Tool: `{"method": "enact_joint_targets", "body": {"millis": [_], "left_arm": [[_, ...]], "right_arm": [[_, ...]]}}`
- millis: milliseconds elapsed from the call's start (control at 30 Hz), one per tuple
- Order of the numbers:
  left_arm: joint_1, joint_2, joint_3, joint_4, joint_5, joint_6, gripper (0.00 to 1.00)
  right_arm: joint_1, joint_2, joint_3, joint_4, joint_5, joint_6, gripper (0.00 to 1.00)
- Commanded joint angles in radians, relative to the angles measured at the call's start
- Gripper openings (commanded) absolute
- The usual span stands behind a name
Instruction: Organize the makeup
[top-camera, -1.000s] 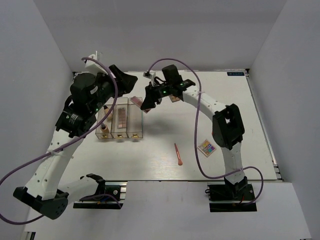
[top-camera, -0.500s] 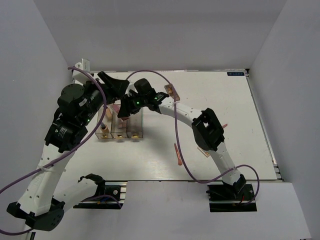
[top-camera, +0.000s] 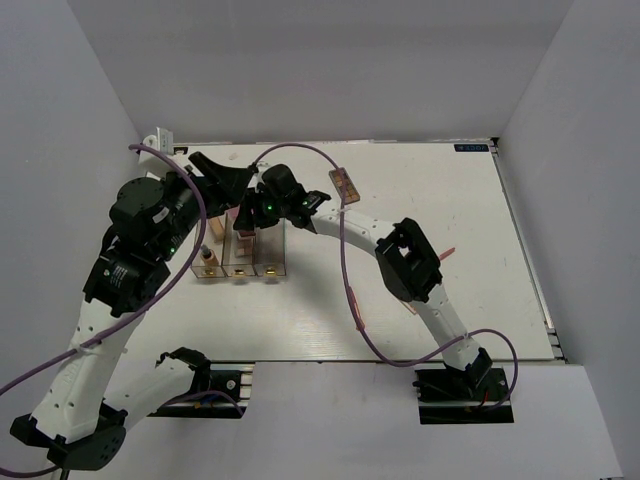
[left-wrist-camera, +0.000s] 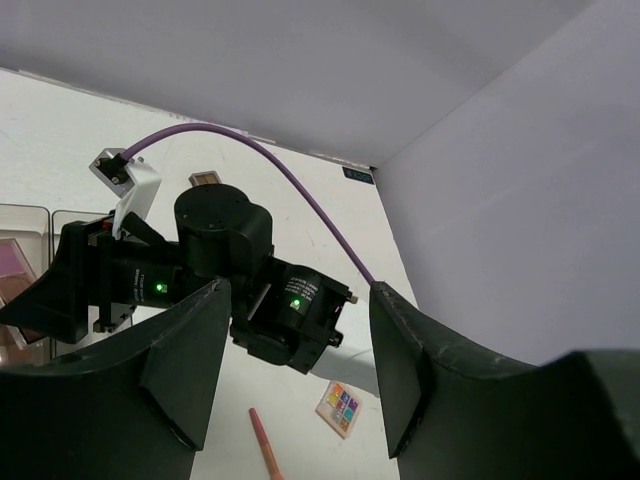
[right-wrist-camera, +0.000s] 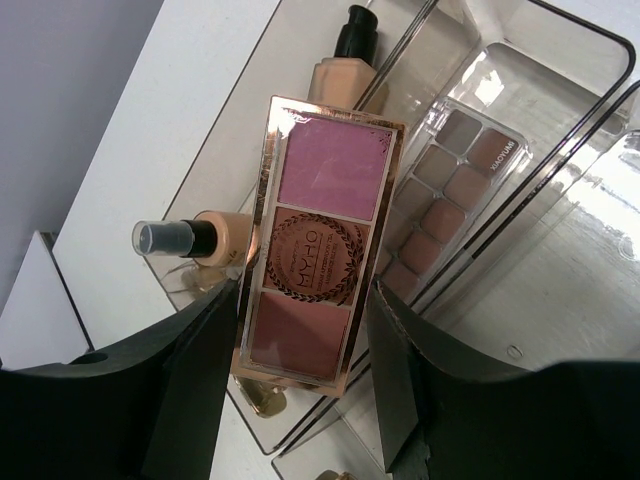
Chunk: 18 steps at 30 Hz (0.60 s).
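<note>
My right gripper (top-camera: 250, 212) is shut on the mauve palette (right-wrist-camera: 320, 240) and holds it just above the clear organizer (top-camera: 262, 268), over its middle compartment. Two beige foundation bottles (right-wrist-camera: 345, 65) (right-wrist-camera: 200, 240) lie in the left compartment. A nude-shade palette (right-wrist-camera: 445, 200) lies in the middle one. My left gripper (top-camera: 222, 172) is open and empty, raised behind the organizer. A brown palette (top-camera: 343, 185), a multicolour palette (left-wrist-camera: 338, 408) and two coral applicators (left-wrist-camera: 265, 450) (top-camera: 446, 251) lie on the table. The pink compact is out of view.
The white table (top-camera: 480, 200) is walled at the back and on both sides. My right arm (top-camera: 405, 255) stretches across the middle of the table, with its purple cable (top-camera: 350, 290) looping above it. The two grippers are close together at the back left.
My right gripper has carried the mauve palette left, from above the organizer's right edge to above its middle compartment. My left gripper has moved left and a little to the front.
</note>
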Motion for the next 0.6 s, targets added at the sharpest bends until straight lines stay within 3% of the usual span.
{"method": "enact_joint_targets", "body": {"millis": [0,200,233,400,433,567], "left_arm": [[-0.003,0.000,-0.006,-0.003,-0.003,-0.004,0.68],[-0.003,0.020,0.011,-0.009,0.002,-0.003,0.67],[-0.003,0.020,0.011,-0.008,0.000,-0.004,0.67],[-0.003,0.020,0.011,-0.006,-0.003,-0.009,0.67],[-0.003,0.021,0.010,-0.005,-0.001,-0.009,0.67],[-0.003,0.031,0.013,-0.002,-0.001,-0.009,0.67]], "right_arm": [[0.006,0.008,0.025,0.074,-0.001,0.009,0.54],[0.004,0.033,0.047,0.090,-0.018,0.009,0.58],[0.006,0.036,0.053,0.090,-0.015,0.009,0.65],[-0.002,0.036,0.044,0.085,-0.018,0.014,0.70],[-0.002,0.033,0.042,0.085,-0.019,0.012,0.79],[-0.005,0.020,0.062,0.090,-0.033,0.009,0.79]]}}
